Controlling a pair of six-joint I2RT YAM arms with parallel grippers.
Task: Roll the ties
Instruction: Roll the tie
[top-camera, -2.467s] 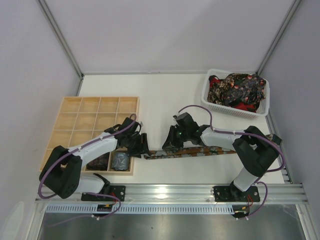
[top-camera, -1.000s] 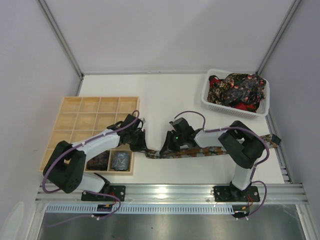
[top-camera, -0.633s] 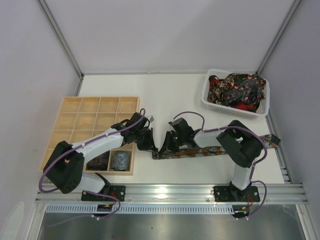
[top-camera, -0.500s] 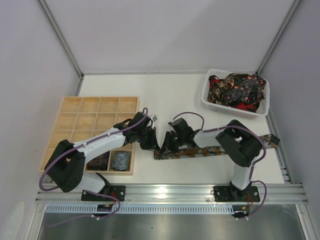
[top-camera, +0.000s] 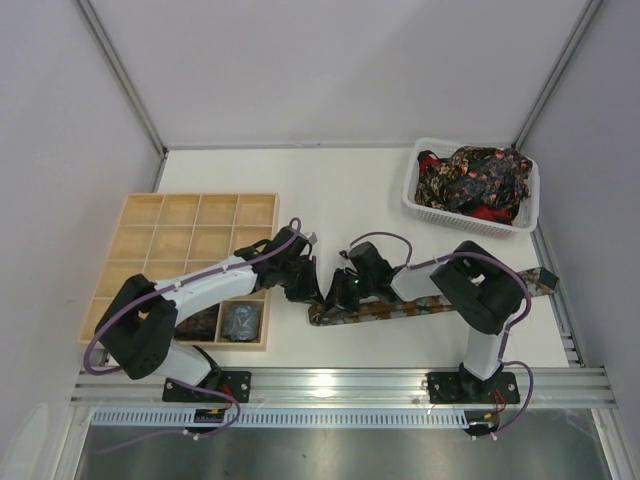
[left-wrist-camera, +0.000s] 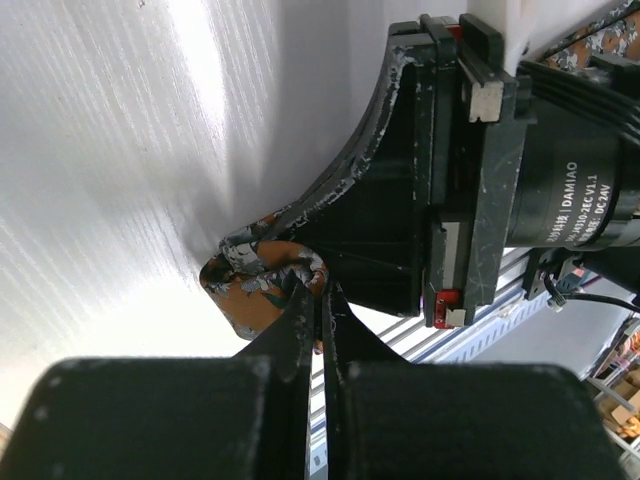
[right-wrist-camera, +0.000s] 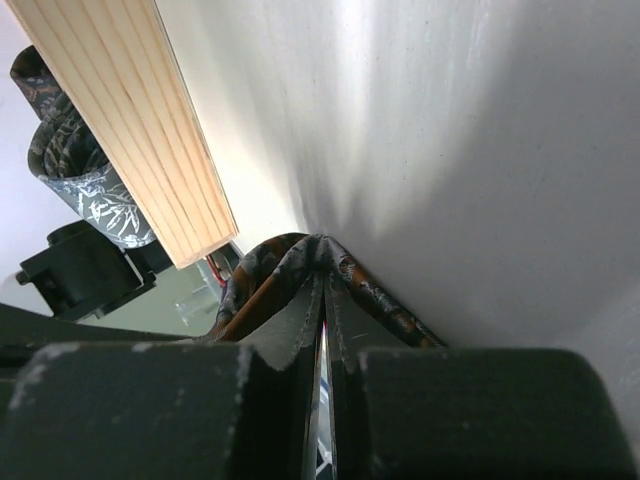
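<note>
I see left tool (left-wrist-camera: 318, 292) clamped on curled end of tie (top-camera: 380, 310), right tool (right-wrist-camera: 322, 262) pinching same tie just beside it. Rest of tie flat on counter (top-camera: 330, 190), stretching right.

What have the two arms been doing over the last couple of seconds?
The left jaws slid right, away from the wooden tray, to nearly meet the right jaws, which moved down a little. Both are shut on the tie, whose left end shifted right too. The basket and the rolled ties in the tray stayed put.
</note>
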